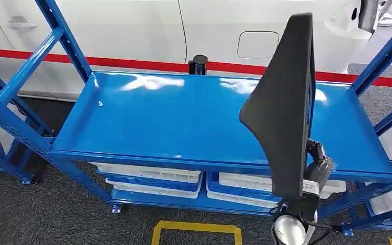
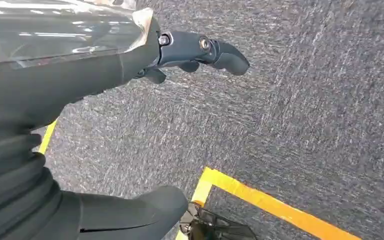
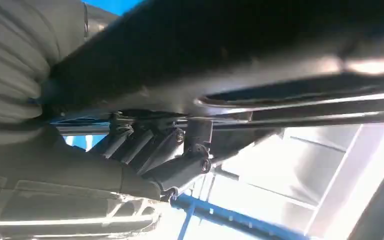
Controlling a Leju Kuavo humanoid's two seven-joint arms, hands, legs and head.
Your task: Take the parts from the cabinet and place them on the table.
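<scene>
Right hand (image 1: 314,166) half-hidden behind black part (image 1: 283,102)

black part (image 1: 280,107) seen, matte | glossy blue shelf (image 1: 184,120) on blue rack frame (image 1: 10,122) | white bins (image 1: 148,174) over blue trays below | white car body (image 1: 132,30) banded by red stripe (image 1: 107,62) | speckled grey carpet (image 2: 305,100) crossed by yellow floor lines (image 2: 260,197) | dark grey left hand (image 2: 190,52)

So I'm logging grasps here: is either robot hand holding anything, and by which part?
The right robot hand holds a black panel upright by its narrow lower end. The left robot hand holds nothing.
</scene>
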